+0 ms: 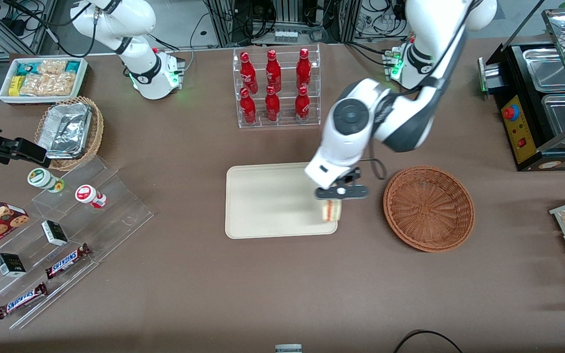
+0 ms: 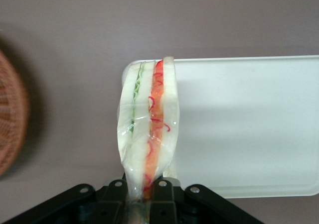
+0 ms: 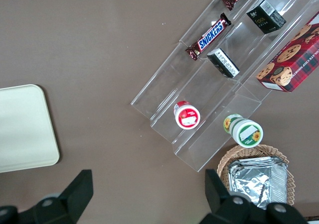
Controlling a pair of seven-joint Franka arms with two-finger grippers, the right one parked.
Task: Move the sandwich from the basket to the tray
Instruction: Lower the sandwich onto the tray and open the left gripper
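My left gripper (image 1: pixel 332 200) is shut on the wrapped sandwich (image 1: pixel 331 210), a pale wedge with red and green layers (image 2: pixel 149 119). It holds the sandwich above the corner of the cream tray (image 1: pixel 268 196) that lies nearest the front camera and the basket. The sandwich hangs below the black fingers (image 2: pixel 164 196), over the tray's edge (image 2: pixel 239 129). The reddish-brown woven basket (image 1: pixel 428 208) stands beside the tray, toward the working arm's end, with nothing in it.
A clear rack of red bottles (image 1: pixel 275 88) stands farther from the front camera than the tray. Toward the parked arm's end are clear tiered shelves with snacks (image 1: pixel 57 245), a tan basket with a foil container (image 1: pixel 69 131) and a white bin of packets (image 1: pixel 42 78). A black food warmer (image 1: pixel 542 98) stands at the working arm's end.
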